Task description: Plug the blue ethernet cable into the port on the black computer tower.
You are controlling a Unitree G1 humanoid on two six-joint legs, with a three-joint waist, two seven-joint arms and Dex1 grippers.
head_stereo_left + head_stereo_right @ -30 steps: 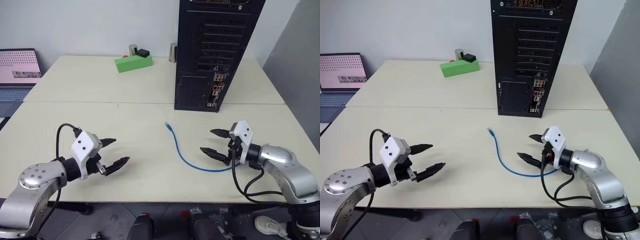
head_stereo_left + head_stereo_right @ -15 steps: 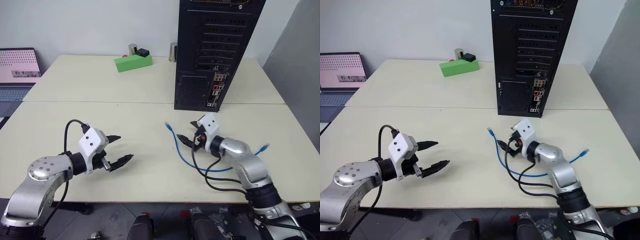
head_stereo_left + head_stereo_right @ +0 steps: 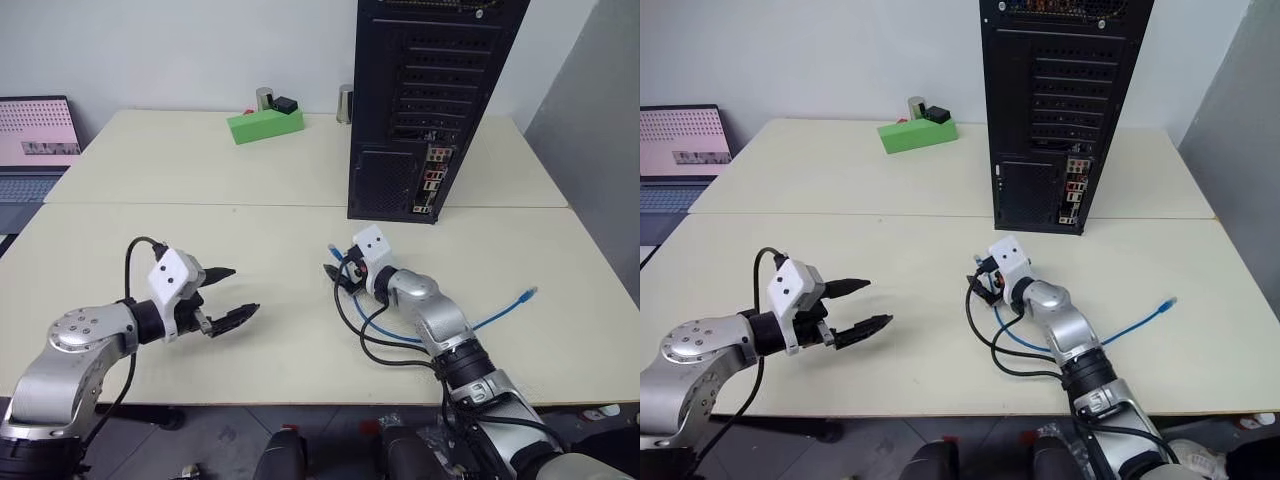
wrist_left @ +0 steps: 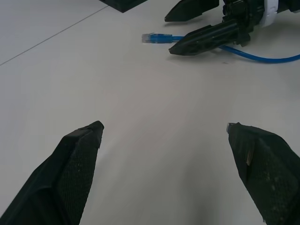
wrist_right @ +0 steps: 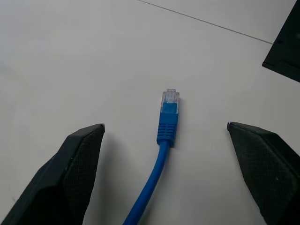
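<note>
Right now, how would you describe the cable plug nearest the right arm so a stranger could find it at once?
Start at the black computer tower standing on the pale table. On the tabletop in front of it lies the blue ethernet cable, between the open fingers of the right gripper. Its plug is small, clear and translucent, unlike the black robot cables nearby.

My 2 black fingers [image 4: 77, 164] stand wide apart over the pale table [image 4: 140, 108]. Beyond them, my right gripper [image 4: 185, 32] straddles the blue ethernet cable [image 4: 161, 38].
</note>
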